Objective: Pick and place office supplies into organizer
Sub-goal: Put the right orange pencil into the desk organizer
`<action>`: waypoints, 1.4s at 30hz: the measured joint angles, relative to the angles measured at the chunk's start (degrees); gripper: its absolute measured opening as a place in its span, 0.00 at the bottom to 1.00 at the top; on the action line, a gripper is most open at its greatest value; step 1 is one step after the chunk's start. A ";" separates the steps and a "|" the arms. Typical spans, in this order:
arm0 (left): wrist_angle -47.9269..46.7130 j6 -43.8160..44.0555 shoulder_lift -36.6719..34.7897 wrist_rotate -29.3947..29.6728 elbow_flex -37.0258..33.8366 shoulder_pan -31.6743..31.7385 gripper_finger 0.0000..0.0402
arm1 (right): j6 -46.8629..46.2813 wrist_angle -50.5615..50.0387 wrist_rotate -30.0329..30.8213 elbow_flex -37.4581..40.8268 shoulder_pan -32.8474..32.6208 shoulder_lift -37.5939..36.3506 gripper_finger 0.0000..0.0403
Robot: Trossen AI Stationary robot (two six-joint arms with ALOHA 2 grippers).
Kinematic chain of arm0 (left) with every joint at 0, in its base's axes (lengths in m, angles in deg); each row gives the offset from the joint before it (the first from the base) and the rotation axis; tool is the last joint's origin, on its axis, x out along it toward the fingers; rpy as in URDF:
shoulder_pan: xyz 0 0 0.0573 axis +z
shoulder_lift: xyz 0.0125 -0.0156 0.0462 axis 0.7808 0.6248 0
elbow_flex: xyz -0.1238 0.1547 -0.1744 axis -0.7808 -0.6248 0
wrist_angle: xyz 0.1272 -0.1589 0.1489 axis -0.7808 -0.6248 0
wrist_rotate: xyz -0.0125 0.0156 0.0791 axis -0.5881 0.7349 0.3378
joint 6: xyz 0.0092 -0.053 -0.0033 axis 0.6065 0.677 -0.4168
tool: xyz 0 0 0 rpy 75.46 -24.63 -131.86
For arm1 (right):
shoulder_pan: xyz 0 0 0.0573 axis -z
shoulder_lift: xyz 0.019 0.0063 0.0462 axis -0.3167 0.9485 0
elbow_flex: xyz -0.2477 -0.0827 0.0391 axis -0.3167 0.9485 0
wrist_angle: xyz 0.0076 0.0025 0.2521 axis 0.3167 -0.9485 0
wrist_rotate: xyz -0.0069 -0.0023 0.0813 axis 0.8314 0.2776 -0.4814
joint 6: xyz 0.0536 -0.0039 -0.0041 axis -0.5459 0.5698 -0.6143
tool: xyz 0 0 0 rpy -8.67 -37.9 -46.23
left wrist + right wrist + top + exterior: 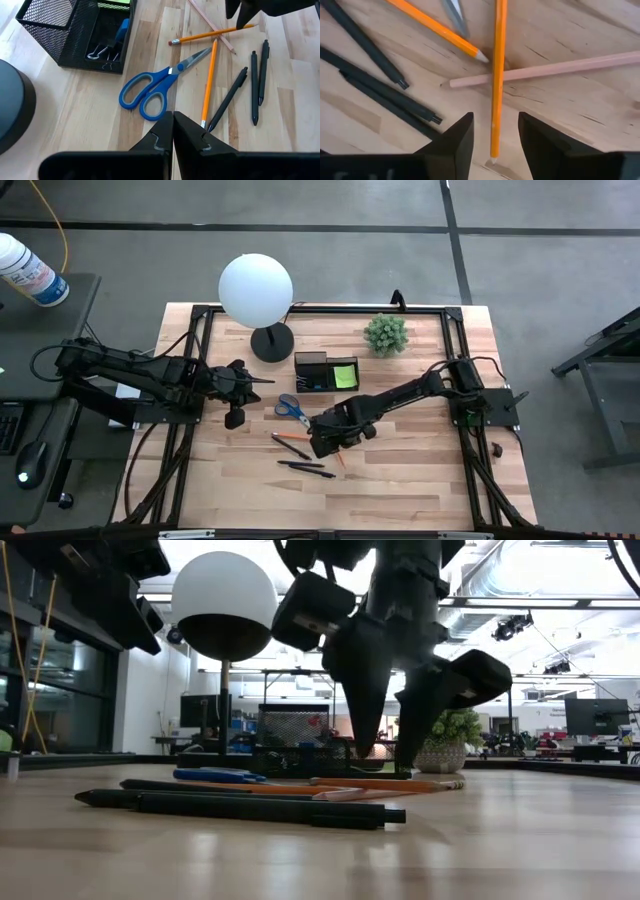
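Observation:
My right gripper [495, 142] stands open over the wooden table, fingers pointing down, one on each side of an orange pencil [496, 75] near its tip, touching nothing. That pencil lies across a pale pencil [545, 70]; a second orange pencil [435, 30] and black pens [385, 95] lie beside them. The blue-handled scissors [292, 410] lie flat between the pencils and the black mesh organizer [322, 370], which holds a lime-green sticky pad [345, 375] and clips [102, 50]. My left gripper [173, 117] is shut with nothing in it, above the table near the scissors.
A white globe lamp [256, 290] on a round black base [272, 342] stands left of the organizer, and a small potted plant [385, 333] stands at its right. Bare wood lies along the table's near edge [320, 860]. Black frame rails [190, 370] border both sides.

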 joint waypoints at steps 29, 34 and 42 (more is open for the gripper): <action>0.10 -0.23 0.00 0.45 0.00 0.02 0.00 | -2.41 0.36 2.40 -0.02 -0.35 1.18 0.35; 0.10 -0.23 0.00 0.44 0.00 0.00 0.00 | -1.96 0.38 1.94 -0.02 -0.37 1.20 0.35; 0.06 -0.24 0.00 0.45 0.00 0.01 0.00 | -2.12 2.05 0.20 -0.02 -0.48 2.95 0.35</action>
